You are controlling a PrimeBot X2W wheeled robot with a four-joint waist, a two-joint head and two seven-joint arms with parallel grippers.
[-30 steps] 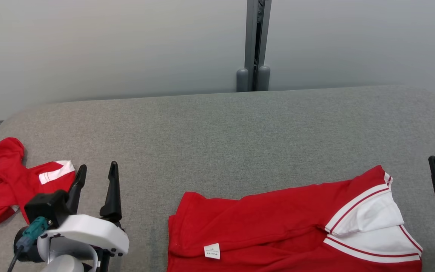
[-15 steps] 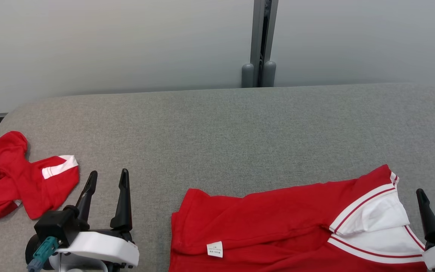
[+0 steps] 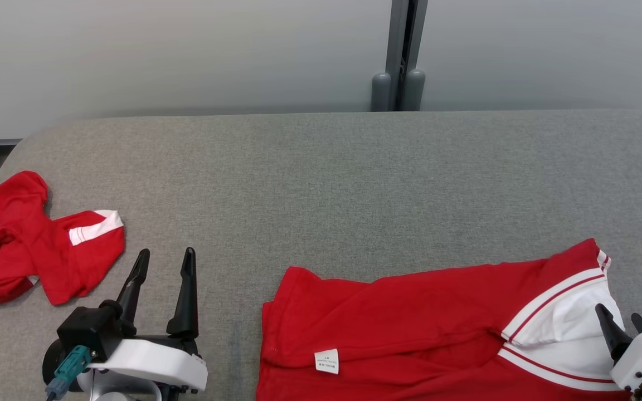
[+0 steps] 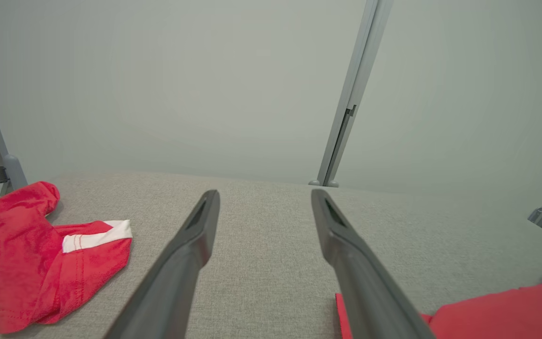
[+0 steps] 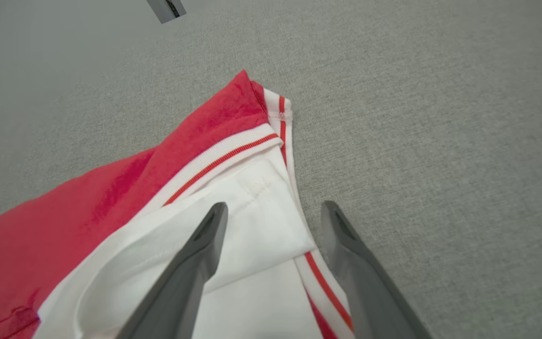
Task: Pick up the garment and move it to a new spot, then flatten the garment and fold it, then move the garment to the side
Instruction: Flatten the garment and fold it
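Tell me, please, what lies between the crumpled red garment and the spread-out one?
In the head view, the open left gripper stands between the crumpled garment and the spread garment, over bare grey surface.

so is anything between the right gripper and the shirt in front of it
Nothing visible does. The right gripper, open, hangs right over the shirt at its white striped edge, with bare grey surface beside it.

Where my cameras sit
My head looks down over the grey padded surface (image 3: 321, 184); my left wrist low along it toward the wall (image 4: 158, 94); my right wrist close above the white collar (image 5: 252, 221) of the red shirt (image 5: 87, 212), which my head shares
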